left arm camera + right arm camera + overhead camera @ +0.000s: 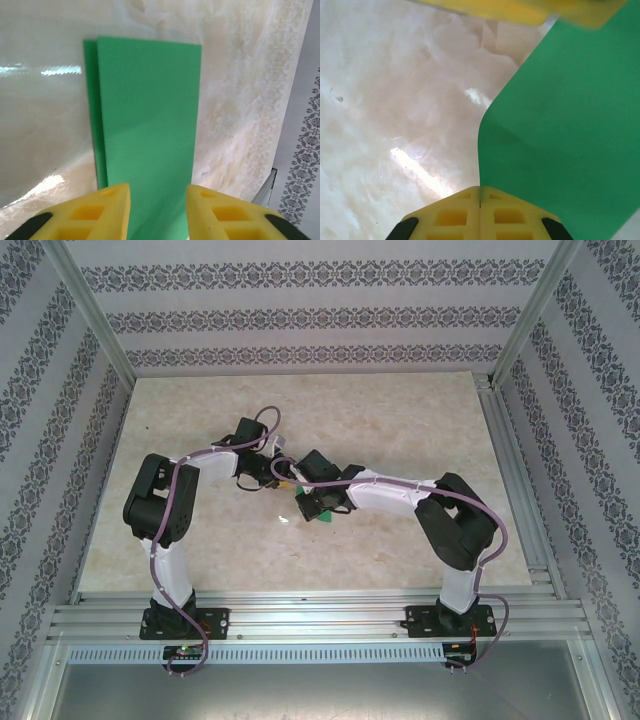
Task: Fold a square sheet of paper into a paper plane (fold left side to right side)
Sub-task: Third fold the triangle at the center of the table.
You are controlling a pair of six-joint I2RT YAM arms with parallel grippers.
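Observation:
The square sheet of paper (147,115) is bright green and lies doubled over on the marble tabletop, its top layer set slightly right of the layer beneath. My left gripper (158,192) hovers open over its near end, one yellow finger on each side. In the right wrist view the sheet (560,125) curves upward, and its edge runs into the seam of my right gripper (480,192), which is shut on it. The left gripper's yellow fingers (520,10) show at the top of that view. From above, both grippers meet mid-table, with a bit of green (325,517) showing below the right gripper (305,505).
The beige marble tabletop (400,430) is bounded by aluminium rails (515,470) and patterned walls on three sides. Purple cables (265,420) loop above the left wrist. The two wrists are crowded close together in the middle.

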